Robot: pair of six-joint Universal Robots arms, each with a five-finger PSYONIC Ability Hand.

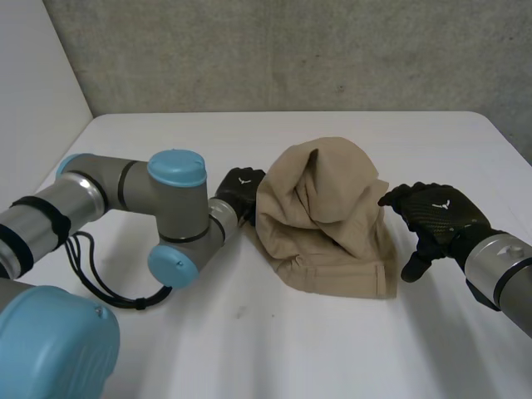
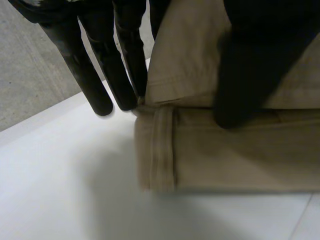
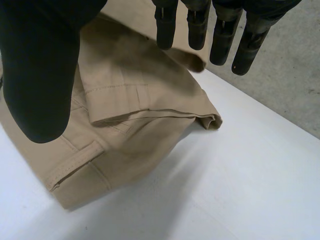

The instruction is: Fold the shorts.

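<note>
Tan shorts (image 1: 332, 208) heaped mid-frame, left hand (image 1: 239, 189) at their left edge, right hand (image 1: 436, 212) slack-fingered, empty, centre right

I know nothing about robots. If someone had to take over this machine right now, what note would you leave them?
Left hand: against the left edge of the shorts; I cannot tell whether it grips the cloth.
Right hand: open, fingers straight, at the shorts' right edge, holding nothing.
Shorts: a loose, bunched heap in the middle of the table, one layer flopped over another.
Done: cloth roughly doubled over, no neat fold.
Left: spread it flat, then fold it squarely.
</note>
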